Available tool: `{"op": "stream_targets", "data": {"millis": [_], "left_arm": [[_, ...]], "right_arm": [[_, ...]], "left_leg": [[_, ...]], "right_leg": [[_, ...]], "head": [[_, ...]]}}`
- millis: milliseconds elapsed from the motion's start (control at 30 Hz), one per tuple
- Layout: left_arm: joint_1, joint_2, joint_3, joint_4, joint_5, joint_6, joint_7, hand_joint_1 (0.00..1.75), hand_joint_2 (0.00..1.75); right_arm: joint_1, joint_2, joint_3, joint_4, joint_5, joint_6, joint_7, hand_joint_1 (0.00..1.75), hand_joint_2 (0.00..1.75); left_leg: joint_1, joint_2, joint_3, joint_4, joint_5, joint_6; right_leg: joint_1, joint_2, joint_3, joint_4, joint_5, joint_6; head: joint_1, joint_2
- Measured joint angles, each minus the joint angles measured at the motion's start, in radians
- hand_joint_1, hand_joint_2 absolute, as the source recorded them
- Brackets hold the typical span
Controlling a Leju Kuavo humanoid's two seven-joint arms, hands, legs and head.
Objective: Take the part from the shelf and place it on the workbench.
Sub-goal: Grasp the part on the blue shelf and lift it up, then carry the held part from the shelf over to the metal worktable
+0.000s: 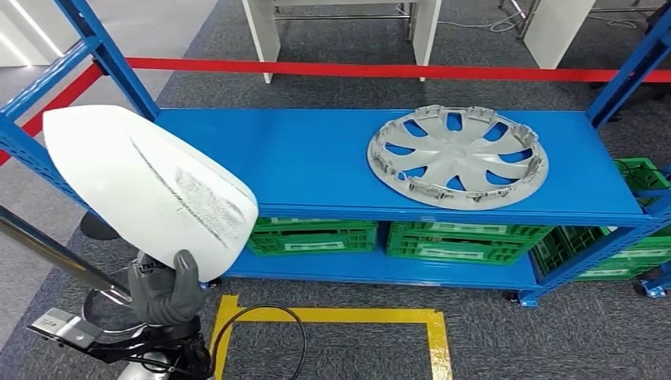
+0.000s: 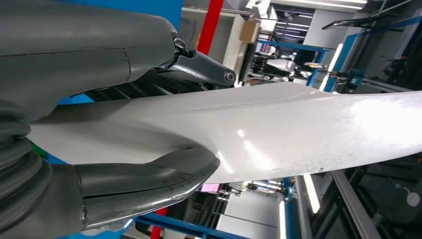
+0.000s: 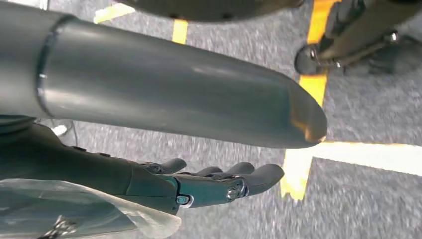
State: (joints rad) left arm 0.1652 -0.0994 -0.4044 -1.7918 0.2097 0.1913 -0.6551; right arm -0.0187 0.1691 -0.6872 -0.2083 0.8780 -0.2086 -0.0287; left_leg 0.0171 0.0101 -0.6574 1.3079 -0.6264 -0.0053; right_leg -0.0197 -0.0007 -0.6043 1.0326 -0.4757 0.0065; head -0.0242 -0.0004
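Blue shelf (image 1: 316,158), grey carpet: left hand (image 1: 168,289) grips white part (image 1: 146,186), lifted clear; right hand (image 3: 219,184) empty, fingers extended. Next: carry to workbench.

Grey hubcap (image 1: 457,156) flat on the blue shelf (image 1: 301,158), green crates (image 1: 388,237) beneath it, yellow floor tape (image 1: 332,317) in front.

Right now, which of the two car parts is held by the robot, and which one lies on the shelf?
The left hand holds the white panel, a smooth solid shell. The grey wheel cover, round with spoke openings, lies flat on the blue shelf.
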Motion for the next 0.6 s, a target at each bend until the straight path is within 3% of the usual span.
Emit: {"op": "stream_targets", "data": {"millis": [33,100,167,200,300,367,433,467,500,533,600], "left_arm": [[0.0,0.001,0.0,0.0,-0.004,0.0,0.001,1.75,1.75],[-0.001,0.002,-0.001,0.0,-0.02,0.004,0.001,1.75,1.75],[-0.002,0.003,-0.002,-0.002,-0.038,0.011,-0.001,1.75,1.75],[-0.003,0.003,-0.003,-0.002,-0.043,0.013,-0.002,1.75,1.75],[-0.003,0.004,-0.005,-0.002,-0.052,0.018,-0.003,1.75,1.75],[-0.003,0.003,-0.008,-0.002,-0.058,0.022,-0.003,1.75,1.75],[-0.002,0.004,-0.01,-0.002,-0.064,0.028,-0.003,1.75,1.75],[-0.001,0.004,-0.01,-0.002,-0.066,0.031,-0.003,1.75,1.75],[-0.001,0.004,-0.01,-0.002,-0.067,0.033,-0.003,1.75,1.75],[-0.001,0.005,-0.01,-0.002,-0.067,0.035,-0.003,1.75,1.75],[-0.001,0.005,-0.01,-0.002,-0.067,0.037,-0.003,1.75,1.75]], "right_arm": [[0.0,-0.001,-0.005,0.0,-0.003,0.012,-0.008,0.0,0.0],[0.001,-0.002,-0.011,0.0,-0.003,0.022,-0.025,0.0,0.0],[0.001,-0.002,-0.014,0.0,-0.003,0.026,-0.035,0.0,0.0],[0.001,-0.003,-0.016,0.0,-0.003,0.027,-0.037,0.0,0.0],[0.001,-0.004,-0.019,-0.001,0.001,0.019,-0.046,0.0,0.0],[0.002,-0.006,-0.023,-0.001,0.001,0.012,-0.057,0.0,0.0],[0.003,-0.007,-0.027,-0.001,0.0,0.012,-0.073,0.0,0.0],[0.003,-0.007,-0.029,-0.001,-0.001,0.012,-0.081,0.0,0.0],[0.004,-0.007,-0.03,-0.001,-0.001,0.014,-0.086,0.0,0.0],[0.005,-0.007,-0.03,-0.001,-0.001,0.017,-0.09,0.0,0.0],[0.006,-0.008,-0.033,-0.001,0.0,0.026,-0.096,0.0,0.0]], "left_leg": [[-0.003,-0.001,0.03,-0.03,0.028,0.008],[-0.012,-0.002,0.123,-0.163,0.071,0.033],[-0.022,-0.004,0.195,-0.281,0.067,0.05],[-0.026,-0.004,0.207,-0.306,0.058,0.052],[-0.027,-0.003,0.203,-0.327,0.077,0.05],[-0.023,-0.001,0.191,-0.336,0.098,0.055],[-0.026,0.003,0.175,-0.334,0.111,0.059],[-0.027,0.004,0.168,-0.333,0.115,0.059],[-0.028,0.006,0.163,-0.331,0.119,0.058],[-0.028,0.006,0.159,-0.328,0.121,0.057],[-0.028,0.006,0.155,-0.321,0.121,0.054]], "right_leg": [[0.004,0.0,-0.011,0.0,0.008,-0.001],[0.008,0.001,-0.027,0.0,0.024,0.0],[0.006,0.001,-0.033,-0.001,0.038,0.008],[0.004,0.0,-0.034,-0.002,0.044,0.015],[-0.002,-0.001,-0.041,-0.001,0.05,0.036],[-0.002,0.0,-0.071,0.061,0.0,0.043],[-0.001,0.001,-0.118,0.188,-0.078,0.048],[-0.001,0.001,-0.132,0.238,-0.1,0.05],[-0.001,0.001,-0.128,0.256,-0.104,0.051],[-0.001,0.0,-0.104,0.234,-0.091,0.051],[0.0,-0.001,-0.013,0.1,-0.042,0.045]], "head": [[0.0,0.0],[0.001,0.0],[0.001,0.0],[0.001,0.0],[0.001,0.0],[0.006,0.0],[0.01,0.0],[0.011,0.0],[0.011,0.0],[0.012,0.0],[0.012,0.0]]}}
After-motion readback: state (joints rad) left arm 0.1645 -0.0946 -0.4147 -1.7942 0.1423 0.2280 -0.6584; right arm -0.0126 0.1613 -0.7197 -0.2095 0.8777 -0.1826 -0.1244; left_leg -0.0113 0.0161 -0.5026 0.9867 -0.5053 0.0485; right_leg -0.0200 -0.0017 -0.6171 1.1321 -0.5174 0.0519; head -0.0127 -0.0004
